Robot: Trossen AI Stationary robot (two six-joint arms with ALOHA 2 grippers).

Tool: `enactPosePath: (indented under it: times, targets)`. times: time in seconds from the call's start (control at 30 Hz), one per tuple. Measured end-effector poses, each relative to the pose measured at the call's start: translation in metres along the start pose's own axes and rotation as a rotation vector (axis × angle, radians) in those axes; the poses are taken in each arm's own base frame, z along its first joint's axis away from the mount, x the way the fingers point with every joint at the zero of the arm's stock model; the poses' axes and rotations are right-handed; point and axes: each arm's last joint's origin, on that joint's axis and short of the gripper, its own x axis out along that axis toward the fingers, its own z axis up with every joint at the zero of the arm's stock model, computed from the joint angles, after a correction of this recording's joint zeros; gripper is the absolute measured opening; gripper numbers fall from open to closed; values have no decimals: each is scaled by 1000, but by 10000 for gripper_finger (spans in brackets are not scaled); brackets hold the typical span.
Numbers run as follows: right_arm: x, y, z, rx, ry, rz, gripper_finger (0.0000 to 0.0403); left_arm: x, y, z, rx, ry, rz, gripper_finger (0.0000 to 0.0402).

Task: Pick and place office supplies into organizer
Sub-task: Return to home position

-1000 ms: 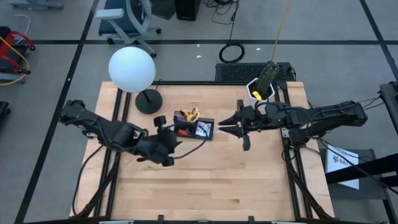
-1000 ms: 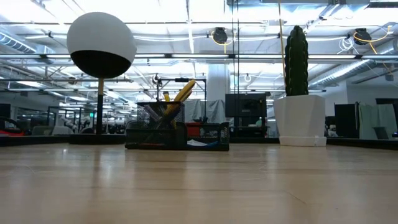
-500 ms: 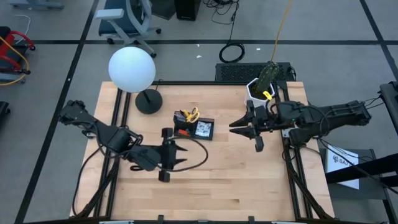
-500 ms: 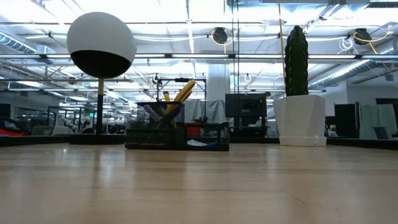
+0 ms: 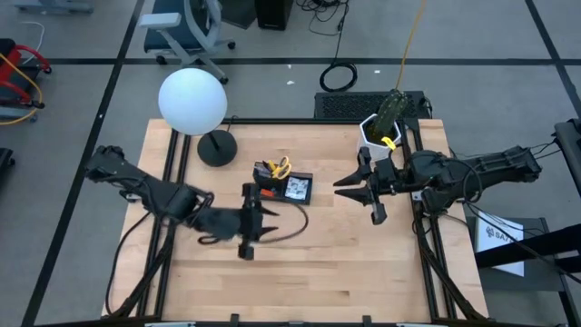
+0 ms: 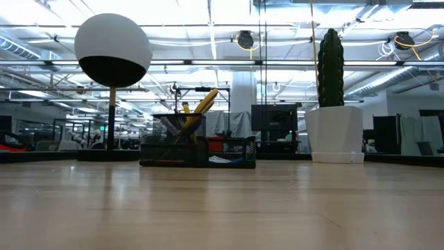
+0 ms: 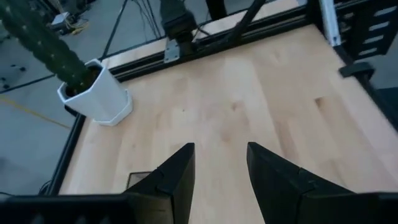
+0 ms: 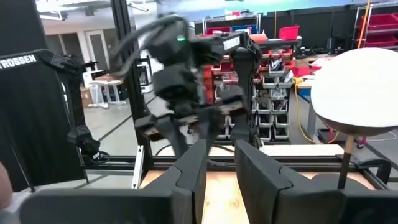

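High view: organizer [image 5: 289, 188] mid-bench [image 5: 300, 272], long axis running left to right, yellow-handled scissors [image 5: 281, 166] upright in its cup. Left pincer [image 5: 266, 225] just nearside of it, fingers apart, empty. Right pincer [image 5: 343, 188] off its right end, likewise apart and empty. Probably only outward retreat needed, neither path crossing the organizer.

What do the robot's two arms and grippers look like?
The left arm and right arm are dark, jointed links. The left gripper and right gripper each carry two black tapering fingers. A thin black cable loops beside the left gripper.
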Motion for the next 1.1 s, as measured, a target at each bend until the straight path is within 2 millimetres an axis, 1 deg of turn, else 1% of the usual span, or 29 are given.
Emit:
enactPosePath:
  times: [0.1, 0.2, 0.3, 0.4, 0.5, 0.63, 0.7, 0.77, 0.83, 0.93, 1.1]
  targets:
    - [0, -2, -2, 0, 0, -9, 75, 8, 23, -6, -29, -45, -31, 152]
    - [0, -2, -2, 0, -1, -10, 75, 12, 42, -21, -43, -39, -95, 152]
    - [0, -2, -2, -7, -1, -10, 75, 17, 55, -34, -58, -69, -111, 152]
    - [0, -2, -1, -11, -5, -12, 75, 16, 68, -44, -85, -108, -70, 152]
    - [0, -4, -2, -7, -3, -21, 75, 15, 78, -59, -126, -106, -33, 152]
    - [0, -5, -2, -3, 2, -28, 75, -3, 85, -68, -137, -144, -18, 152]
    - [-1, -5, -2, -8, 4, -26, 75, -13, 86, -76, -143, -150, -14, 152]
    - [-5, -6, 0, -20, 9, -26, 75, -22, 86, -80, -149, -190, -7, 152]
    - [-10, -6, 2, -27, 10, -30, 75, -35, 87, -89, -159, -216, -3, 152]
    - [-20, -8, 3, -23, 31, -39, 75, -50, 88, -97, -190, -296, 7, 152]
    - [-36, -8, 3, -23, -15, -34, 75, -65, 85, -117, -205, -355, 14, 152]
